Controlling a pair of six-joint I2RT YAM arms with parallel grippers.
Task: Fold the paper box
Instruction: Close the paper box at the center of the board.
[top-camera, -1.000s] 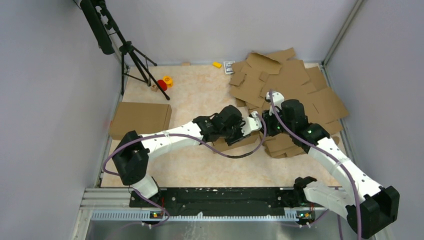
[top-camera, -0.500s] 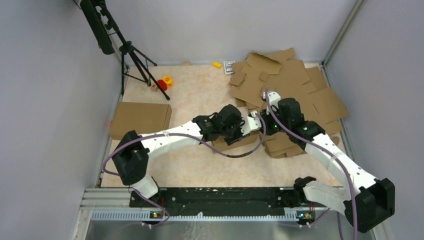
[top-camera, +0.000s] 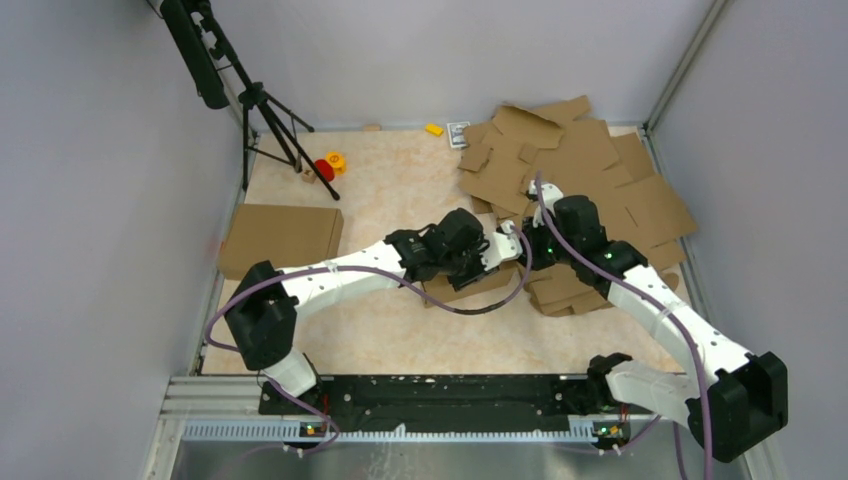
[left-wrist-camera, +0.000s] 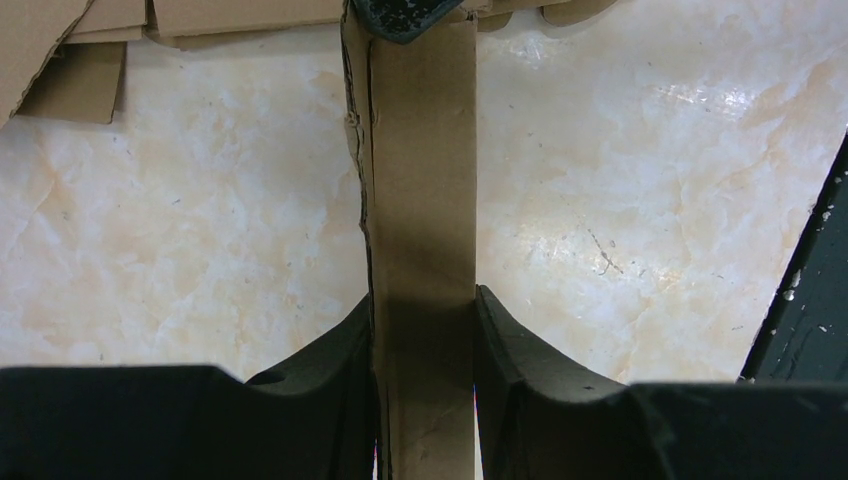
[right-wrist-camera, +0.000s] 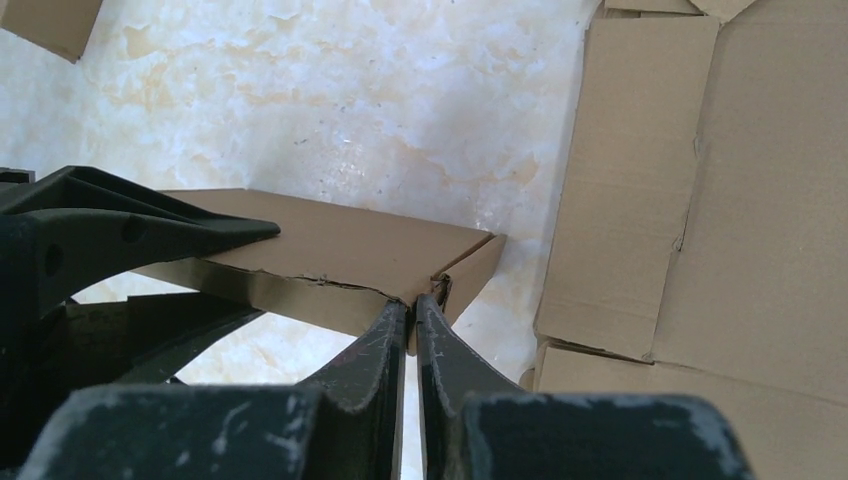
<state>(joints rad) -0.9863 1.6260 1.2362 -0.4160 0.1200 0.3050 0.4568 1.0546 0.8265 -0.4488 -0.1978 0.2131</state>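
Paper box (left-wrist-camera: 420, 180) edge in end effectors (left-wrist-camera: 424, 310) (right-wrist-camera: 412, 308)

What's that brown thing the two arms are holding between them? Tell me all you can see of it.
It is the paper box, plain brown corrugated cardboard, part-folded into a long, narrow, shallow shape with a ragged crease along one edge. It lies mid-table, on or just above the marbled table, beside a pile of flat cardboard sheets. The left claw clamps across its width at one end; the right claw seems to pinch the far corner.
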